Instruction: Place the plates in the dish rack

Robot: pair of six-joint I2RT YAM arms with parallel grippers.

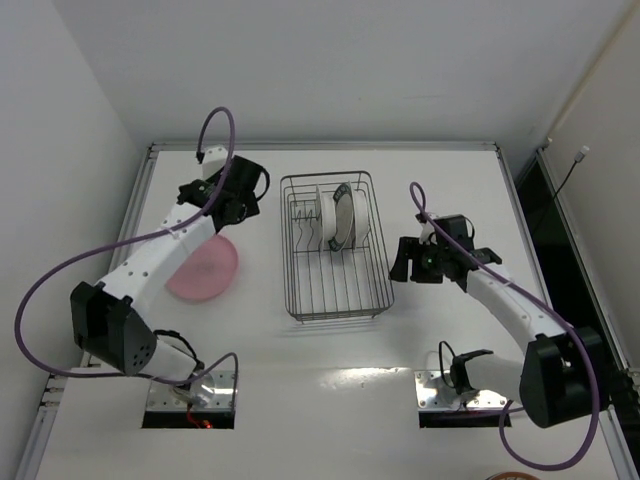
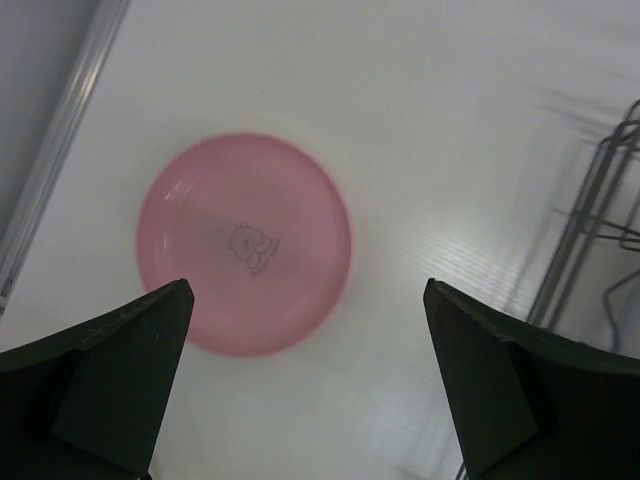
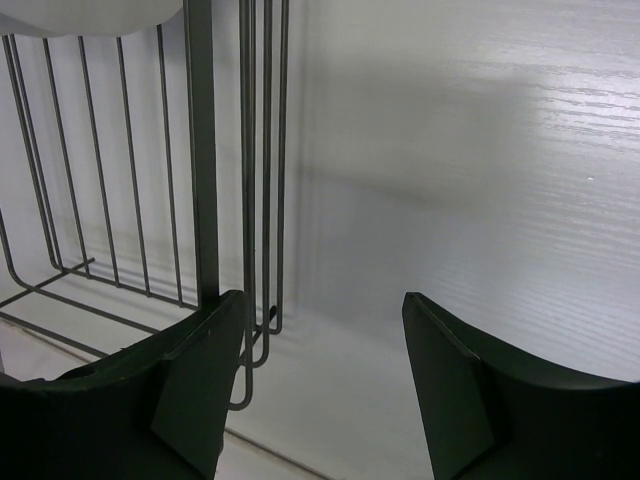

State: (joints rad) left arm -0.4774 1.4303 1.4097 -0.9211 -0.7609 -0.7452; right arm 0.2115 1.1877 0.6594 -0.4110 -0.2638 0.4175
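Nearest to the left wrist camera are the 2 dark fingers (image 2: 110, 390) of the left gripper (image 2: 307, 290). They stand wide apart with nothing between them. Beyond their tips the pink plate (image 2: 245, 243) lies flat on the white table (image 2: 420, 120), and a small drawn figure is in its middle. The gripper hangs above the plate and does not touch it. At the right edge of this view some thin wires of the dish rack (image 2: 585, 235) show, apart from the plate.

In the right wrist view the right gripper (image 3: 322, 300) has its jaws partly apart. Only bare table and some rack wires show in the gap, so it holds nothing. Its left finger is just beside the side wall of the rack; whether it touches the wire I cannot tell. A bit of a pale plate (image 3: 90, 12) shows at the top corner, inside the rack, but which plate it is I cannot tell.

From above, the rack stands in the middle of the table, between the 2 arms. In its far half a plate with a dark patterned rim (image 1: 345, 215) stands on edge, and a white plate (image 1: 325, 228) stands just beside it on its left. The pink plate lies near the left side of the rack, partly hidden under the left arm (image 1: 150, 262). The right gripper is at the right side of the rack, with its fingers pointing toward it.
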